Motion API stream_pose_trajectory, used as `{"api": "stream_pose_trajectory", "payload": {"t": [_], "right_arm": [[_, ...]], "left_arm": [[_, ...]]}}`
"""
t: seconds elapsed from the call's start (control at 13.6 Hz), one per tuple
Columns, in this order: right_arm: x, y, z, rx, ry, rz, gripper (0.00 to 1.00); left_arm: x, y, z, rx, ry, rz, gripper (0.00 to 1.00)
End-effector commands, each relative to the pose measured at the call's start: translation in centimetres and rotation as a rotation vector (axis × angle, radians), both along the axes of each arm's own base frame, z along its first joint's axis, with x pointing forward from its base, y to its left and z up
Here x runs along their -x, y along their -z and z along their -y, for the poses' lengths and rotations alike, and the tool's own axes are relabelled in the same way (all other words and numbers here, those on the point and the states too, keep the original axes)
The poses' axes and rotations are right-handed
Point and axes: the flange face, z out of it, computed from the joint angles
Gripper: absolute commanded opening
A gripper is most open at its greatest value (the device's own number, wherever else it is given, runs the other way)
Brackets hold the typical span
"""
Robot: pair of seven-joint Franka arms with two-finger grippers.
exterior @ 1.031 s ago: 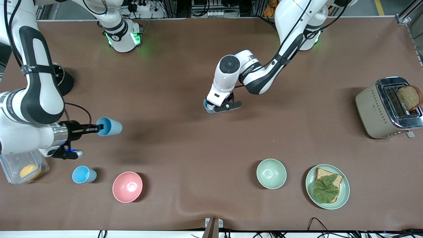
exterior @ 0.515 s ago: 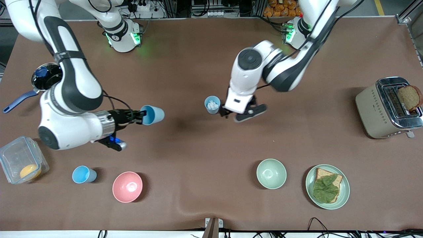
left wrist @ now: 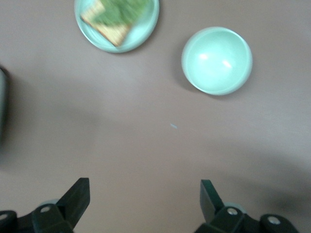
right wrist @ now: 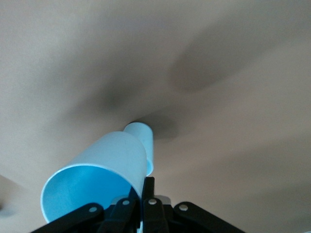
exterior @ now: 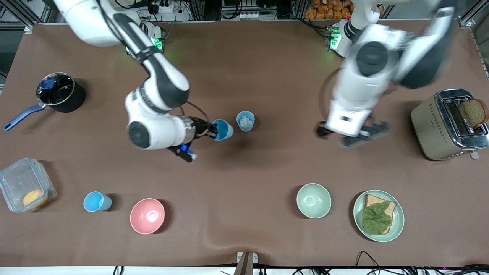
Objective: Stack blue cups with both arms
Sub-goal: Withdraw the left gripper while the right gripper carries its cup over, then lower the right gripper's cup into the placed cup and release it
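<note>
My right gripper is shut on the rim of a bright sky-blue cup and holds it tipped on its side over the middle of the table. In the right wrist view the fingers pinch the cup's wall. A paler grey-blue cup stands upright right beside it, with something white inside; it also shows in the right wrist view. My left gripper is open and empty, up over bare table between that cup and the toaster; its view shows the gripper with the jaws wide apart.
Another sky-blue cup stands by a pink bowl. A pale green bowl and a plate with toast lie nearest the front camera. Toaster, pot, clear box.
My right arm carried the sky-blue cup toward the middle, up to the paler cup. My left gripper let go of the paler cup and swung away toward the toaster.
</note>
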Motion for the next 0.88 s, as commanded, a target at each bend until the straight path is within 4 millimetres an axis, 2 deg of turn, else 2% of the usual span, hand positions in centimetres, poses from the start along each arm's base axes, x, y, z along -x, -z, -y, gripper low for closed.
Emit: {"api": "stream_pose_trajectory", "payload": {"t": [0.0, 0.07, 0.22, 0.29, 0.37, 0.52, 0.59, 0.66, 0.81], "right_arm": [[1.3, 0.1, -0.6, 0.03, 0.078, -0.035, 0.0], [1.8, 0.3, -1.2, 0.044, 0.09, -0.05, 0.0], [3.5, 0.5, -3.5, 0.062, 0.084, -0.064, 0.0], [3.7, 1.1, -3.5, 0.065, 0.09, -0.06, 0.0], [4.0, 1.5, -3.4, 0.07, 0.09, -0.063, 0.0], [5.6, 2.2, -5.1, 0.077, 0.062, -0.07, 0.0], [6.1, 2.7, -5.6, 0.076, 0.062, -0.064, 0.0], [6.4, 3.2, -5.5, 0.08, 0.062, -0.066, 0.0], [6.9, 3.3, -6.1, 0.08, 0.05, -0.066, 0.0]], "left_arm": [[0.8, -4.8, -4.8, 0.044, 0.074, -0.045, 1.0], [0.4, -6.2, -6.9, 0.08, 0.057, -0.058, 1.0], [0.4, -7.9, -9.0, 0.091, 0.078, -0.088, 1.0], [0.5, -8.1, -9.4, 0.085, 0.084, -0.103, 1.0], [0.6, -8.5, -10.8, 0.084, 0.063, -0.104, 1.0], [0.7, -8.9, -12.0, 0.075, 0.104, -0.115, 1.0], [1.0, -9.8, -13.0, 0.076, 0.15, -0.104, 1.0], [1.0, -10.2, -14.4, 0.069, 0.174, -0.103, 1.0], [0.8, -10.2, -15.8, 0.093, 0.163, -0.104, 1.0]]}}
